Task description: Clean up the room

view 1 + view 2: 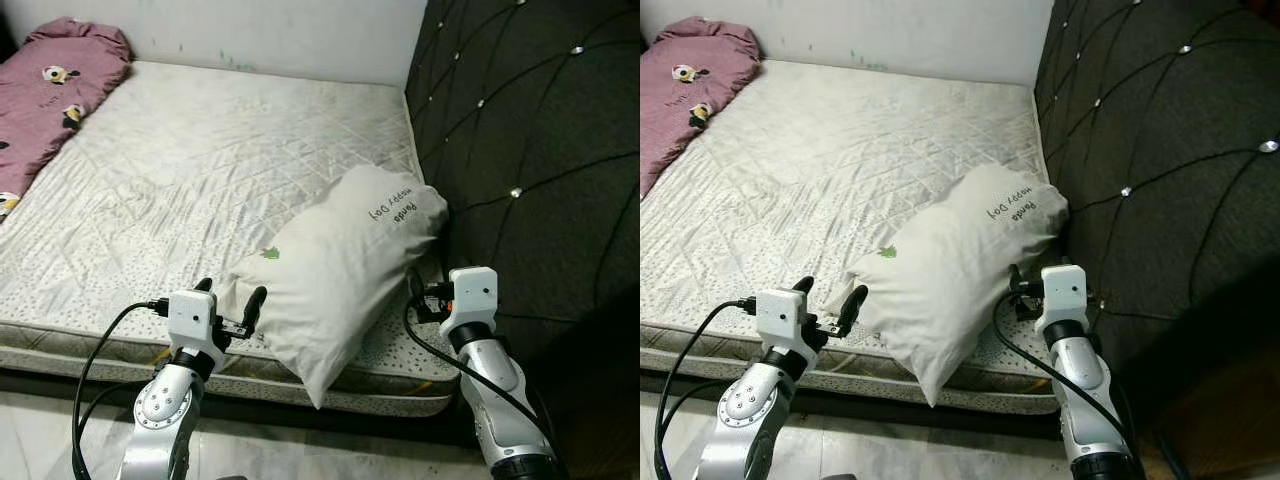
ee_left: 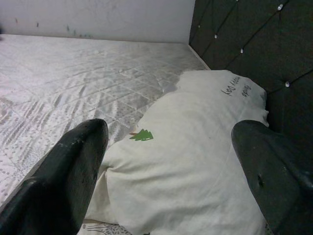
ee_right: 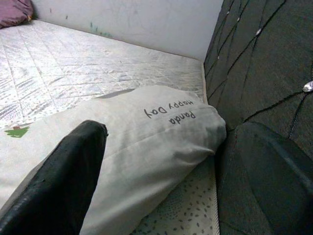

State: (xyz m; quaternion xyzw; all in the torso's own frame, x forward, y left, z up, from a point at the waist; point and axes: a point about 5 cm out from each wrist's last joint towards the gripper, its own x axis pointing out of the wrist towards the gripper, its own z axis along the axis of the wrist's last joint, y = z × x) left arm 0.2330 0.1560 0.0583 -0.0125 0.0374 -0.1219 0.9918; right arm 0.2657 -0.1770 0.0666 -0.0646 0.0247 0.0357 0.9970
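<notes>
Left end effector (image 1: 232, 305) hovers with its two black fingers spread apart at the near edge of the mattress (image 1: 200, 180), just beside the left corner of a white pillow (image 1: 335, 270), a spacing that suggests it is lined up to take that corner. Far to the left, a pink blanket (image 1: 50, 85) with cartoon prints lies bunched along the bed's far side, well apart from both arms. The pillow sits askew at the right of the bed, its printed end propped against the dark tufted headboard (image 1: 530, 150) and its lower corner hanging over the mattress edge, so it likely needs straightening. Right end effector (image 3: 161, 181), fingers also wide apart, flanks the pillow's other side beside the headboard, apparently for a two-armed lift.
</notes>
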